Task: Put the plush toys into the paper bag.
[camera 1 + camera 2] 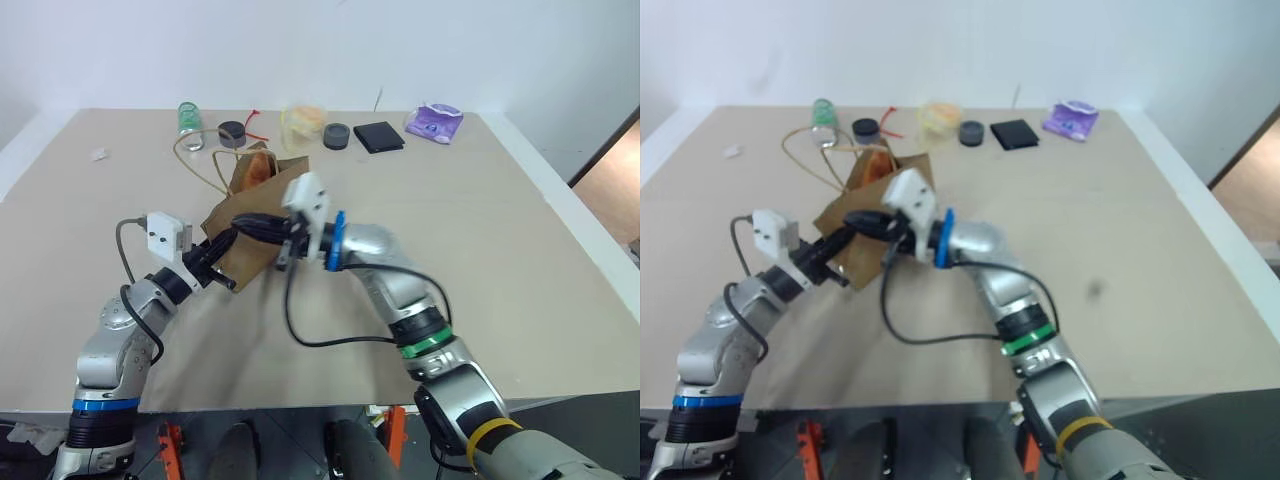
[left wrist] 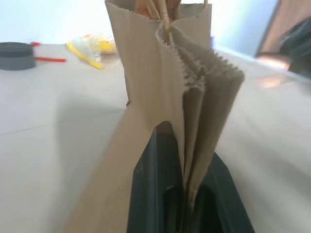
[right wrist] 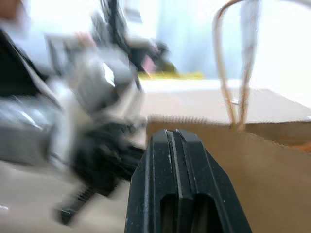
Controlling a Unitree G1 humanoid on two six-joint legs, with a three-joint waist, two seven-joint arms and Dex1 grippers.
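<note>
The brown paper bag (image 1: 252,258) is held at its left side edge and tilts toward the table's far side, its cord handles (image 1: 200,160) standing up above its mouth. A brown-orange plush toy (image 1: 258,168) shows inside the mouth. My left gripper (image 1: 226,264) is shut on the bag's folded side edge (image 2: 204,92), with paper pinched between its fingers (image 2: 155,184). My right gripper (image 1: 239,224) is shut beside the bag's near side, close to the rim, and its fingers (image 3: 170,165) press together with nothing between them.
Along the far edge stand a green jar (image 1: 189,118), two black discs (image 1: 232,132) (image 1: 336,135), a crumpled yellow wrapper (image 1: 303,120), a black square pad (image 1: 379,136) and a purple packet (image 1: 434,122). A red strip (image 1: 252,125) lies by the discs.
</note>
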